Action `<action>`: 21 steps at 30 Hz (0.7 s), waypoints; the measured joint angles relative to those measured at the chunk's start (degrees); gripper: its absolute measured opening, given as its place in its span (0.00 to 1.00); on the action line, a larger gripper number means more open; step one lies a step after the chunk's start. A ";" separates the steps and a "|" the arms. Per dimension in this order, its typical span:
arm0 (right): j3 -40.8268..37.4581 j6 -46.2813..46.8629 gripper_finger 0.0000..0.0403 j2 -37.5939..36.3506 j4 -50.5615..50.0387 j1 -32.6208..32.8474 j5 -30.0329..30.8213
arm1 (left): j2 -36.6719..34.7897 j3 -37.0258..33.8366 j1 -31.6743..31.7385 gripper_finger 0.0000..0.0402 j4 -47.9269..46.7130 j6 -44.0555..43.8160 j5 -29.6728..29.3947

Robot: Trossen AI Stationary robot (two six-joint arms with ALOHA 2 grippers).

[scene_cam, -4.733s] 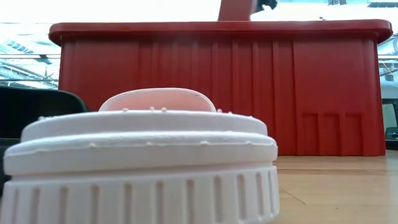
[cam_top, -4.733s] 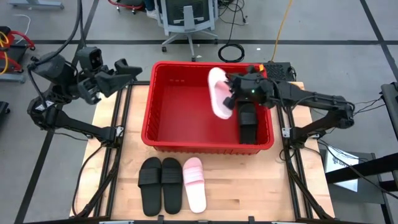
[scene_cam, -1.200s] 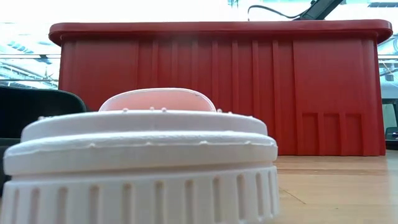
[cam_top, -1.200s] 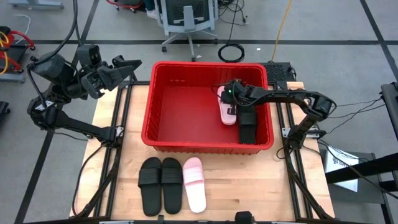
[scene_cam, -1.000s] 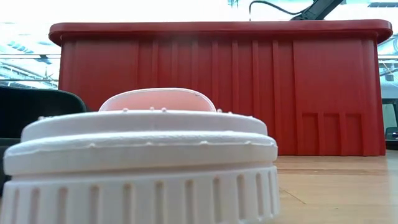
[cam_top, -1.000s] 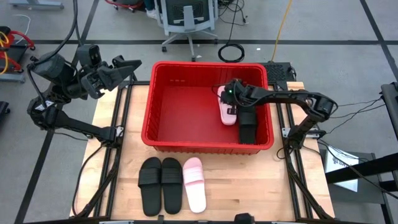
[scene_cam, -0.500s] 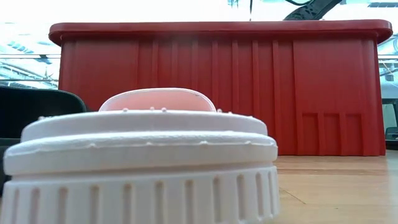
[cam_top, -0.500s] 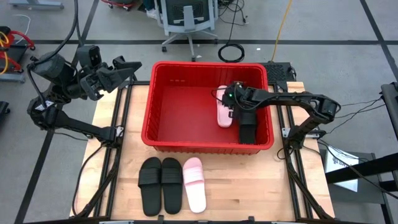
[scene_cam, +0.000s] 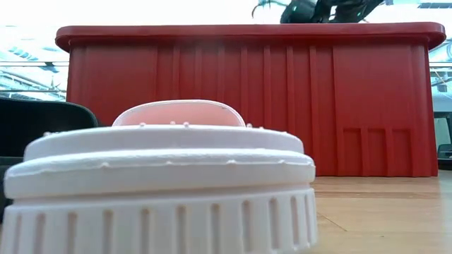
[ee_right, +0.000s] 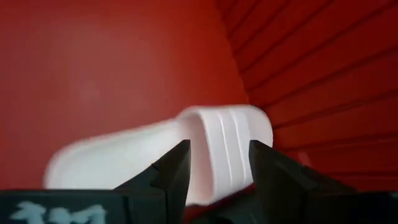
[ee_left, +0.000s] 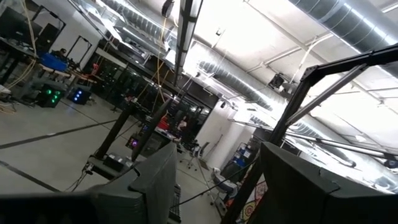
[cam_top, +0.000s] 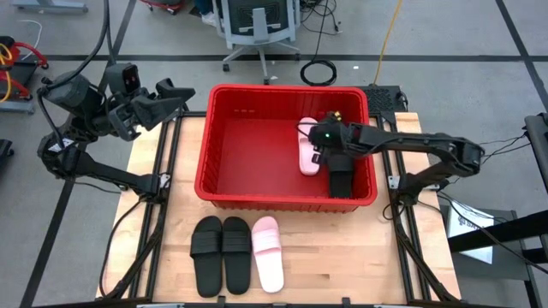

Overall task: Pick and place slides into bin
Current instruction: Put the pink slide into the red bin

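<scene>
A wooden table (cam_top: 163,257) fills the centre of the high view. An office chair (cam_top: 255,26) stands on the grey floor at twelve o'clock, a coiled black cable (cam_top: 318,72) near one o'clock, a yellow cable (cam_top: 390,30) beyond it.

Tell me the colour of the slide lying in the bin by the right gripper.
Pale pink slide, clearest in the right wrist view, inside the red bin.

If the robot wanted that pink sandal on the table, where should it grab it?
Probably by the wide strap of the pink slide, coming from straight above. The slide lies flat, sole down, and the raised strap gives the hand's fingers two sides to close on.
</scene>
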 joint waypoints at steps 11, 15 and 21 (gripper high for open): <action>0.00 16.14 0.37 -10.77 13.32 4.62 -0.11 | -0.01 0.00 0.00 0.57 0.02 0.02 2.23; 0.00 22.94 0.36 -13.44 22.13 5.88 -0.82 | -0.01 0.00 -0.01 0.57 0.04 0.02 3.50; 0.00 27.50 0.36 -15.06 40.48 7.95 -1.94 | 0.01 0.00 -0.01 0.57 0.09 -0.02 6.18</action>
